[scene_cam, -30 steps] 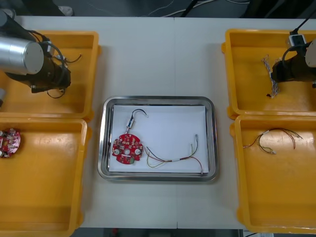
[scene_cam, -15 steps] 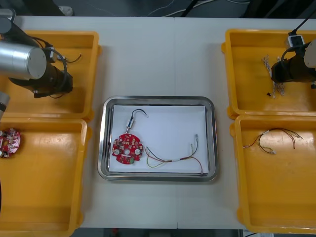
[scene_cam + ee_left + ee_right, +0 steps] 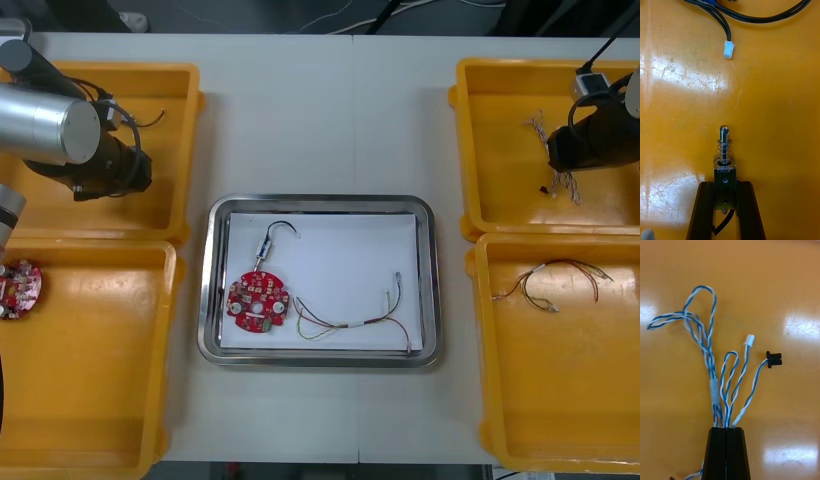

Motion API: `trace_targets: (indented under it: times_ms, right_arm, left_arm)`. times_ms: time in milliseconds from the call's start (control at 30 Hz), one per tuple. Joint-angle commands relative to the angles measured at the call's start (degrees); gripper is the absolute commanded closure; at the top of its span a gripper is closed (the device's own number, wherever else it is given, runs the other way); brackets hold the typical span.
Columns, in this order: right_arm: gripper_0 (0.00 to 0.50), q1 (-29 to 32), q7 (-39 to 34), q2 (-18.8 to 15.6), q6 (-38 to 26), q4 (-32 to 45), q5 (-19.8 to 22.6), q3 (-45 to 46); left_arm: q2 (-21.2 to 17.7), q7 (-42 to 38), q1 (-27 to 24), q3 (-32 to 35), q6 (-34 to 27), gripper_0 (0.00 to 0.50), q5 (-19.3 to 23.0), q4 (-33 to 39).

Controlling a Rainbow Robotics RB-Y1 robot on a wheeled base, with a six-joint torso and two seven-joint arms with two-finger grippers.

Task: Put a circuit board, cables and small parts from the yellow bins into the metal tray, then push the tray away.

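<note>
Both arms have edged inward: right tool (image 3: 726, 429) pinched shut on the twisted blue and white cable (image 3: 714, 387) above the upper-right yellow bin (image 3: 464, 150), left tool (image 3: 725, 183) clamping a small metal part (image 3: 724, 155), likely bound for the central metal tray (image 3: 320, 202).

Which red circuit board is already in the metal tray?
The circuit board beside the red and yellow cable in the metal tray; the other board sits in a yellow bin.

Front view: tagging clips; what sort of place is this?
Probably an electronics kitting bench: bins flank a tray holding a circuit board; over bins, left gripper grips a small metal part, right gripper a cable.
</note>
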State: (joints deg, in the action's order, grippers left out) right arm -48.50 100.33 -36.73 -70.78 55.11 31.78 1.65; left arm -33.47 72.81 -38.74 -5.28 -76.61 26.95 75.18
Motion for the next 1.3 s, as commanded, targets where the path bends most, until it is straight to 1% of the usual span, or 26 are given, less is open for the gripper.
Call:
trace_targets:
  times_ms: [33, 100, 167, 200, 267, 300, 400, 533, 600, 667, 700, 733, 767, 833, 1000, 1133, 1267, 1300]
  right_arm:
    - [0.500, 0.6, 2.9, -1.0, -4.6, 5.5, -0.5, 2.4]
    - [0.500, 0.6, 2.8, -1.2, -5.9, 6.5, -0.5, 2.7]
    - [0.500, 0.6, 2.8, -1.6, -7.7, 8.0, -0.5, 2.9]
    - [0.500, 0.6, 2.8, -1.6, -7.7, 8.0, -0.5, 2.9]
    - [0.500, 0.6, 2.9, -2.0, -10.0, 9.8, -0.1, 3.4]
    - [0.500, 0.6, 2.8, -2.1, -10.4, 10.1, -0.1, 3.5]
    - [0.500, 0.5, 2.8, -2.7, -13.9, 13.0, -0.3, 3.9]
    - [0.500, 0.5, 2.7, -3.4, -17.9, 16.0, -0.1, 4.5]
    - [0.500, 0.5, 2.9, -4.0, -20.5, 17.7, 0.1, 5.1]
    - [0.500, 0.5, 2.8, -4.2, -21.9, 18.4, 0.2, 5.5]
    - [0.500, 0.5, 2.9, -4.5, -23.6, 19.5, 0.3, 6.1]
    - [0.500, 0.4, 2.8, -4.6, -24.6, 20.0, 0.5, 6.4]
    - [0.500, 0.5, 2.8, -4.7, -25.2, 20.3, 0.5, 6.8]
    - [0.500, 0.3, 2.6, -4.8, -27.8, 21.5, 0.7, 7.6]
    - [0.500, -0.6, 2.9, -5.5, -32.4, 23.1, 1.1, 8.7]
    - [0.500, -0.7, 3.1, -6.3, -34.6, 24.7, 1.6, 8.7]
    - [0.500, -0.7, 3.8, -6.8, -37.7, 27.6, 2.9, 8.7]
    - [0.500, -0.7, 3.9, -6.8, -38.0, 27.9, 3.0, 8.7]
  left_arm:
    - [0.7, 5.8, 0.4, -0.9, -0.1, 0.500, 0.1, 0.7]
    - [0.6, 5.9, 0.4, -0.7, -0.4, 0.500, 0.1, 0.8]
    - [0.1, 6.0, 0.4, 0.0, -2.4, 0.500, 0.1, 2.0]
    - [0.1, 6.0, 0.4, 0.0, -2.4, 0.500, 0.1, 2.0]
    - [-0.6, 6.3, 0.4, 1.5, -7.3, 0.500, 0.2, 4.9]
    - [-0.8, 6.3, 0.5, 1.9, -8.4, 0.500, 0.3, 5.5]
    - [-1.5, 6.4, 0.5, 4.3, -14.9, 0.500, 1.0, 9.3]
    - [-2.3, 6.4, 0.4, 6.8, -20.2, 0.500, 2.0, 12.8]
    - [-3.0, 6.5, 0.4, 8.5, -23.4, 0.500, 3.5, 15.0]
    - [-3.4, 6.6, 0.4, 9.5, -25.1, 0.500, 4.5, 16.0]
    - [-3.9, 6.6, 0.4, 10.9, -27.5, 0.500, 6.0, 17.8]
    - [-4.2, 6.7, 0.4, 11.6, -28.9, 0.500, 6.6, 18.7]
    - [-4.4, 6.7, 0.5, 12.0, -29.7, 0.500, 7.0, 19.3]
    - [-5.0, 7.1, 0.5, 13.4, -33.3, 0.500, 7.4, 21.8]
    - [-5.9, 7.8, 1.7, 15.6, -33.4, 0.500, 7.8, 27.0]
    - [-7.1, 8.3, 4.4, 17.0, -33.4, 0.500, 8.7, 31.2]
    - [-8.8, 8.4, 8.1, 20.0, -33.4, 0.500, 14.3, 34.4]
    - [-9.0, 8.4, 8.7, 20.5, -33.4, 0.500, 14.9, 35.0]
